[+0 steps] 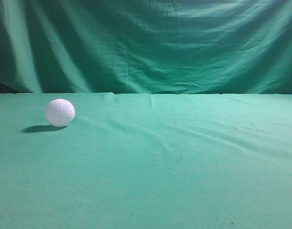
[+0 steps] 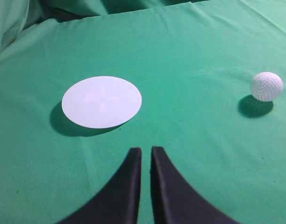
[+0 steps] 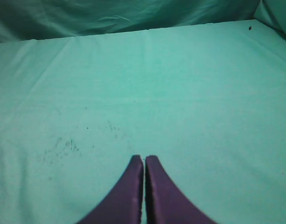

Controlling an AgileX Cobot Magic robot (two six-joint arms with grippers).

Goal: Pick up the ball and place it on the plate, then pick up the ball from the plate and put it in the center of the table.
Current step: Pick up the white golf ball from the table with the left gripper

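The white dimpled ball rests on the green cloth table at the left of the exterior view. In the left wrist view the ball lies at the right, well apart from the pale round plate, which lies flat and empty at the left. My left gripper is shut and empty, just in front of the plate and to the left of the ball. My right gripper is shut and empty above bare cloth. Neither gripper shows in the exterior view.
A draped green backdrop curtain hangs behind the table's far edge. The cloth shows soft wrinkles and some dark specks in the right wrist view. The plate is out of the exterior view.
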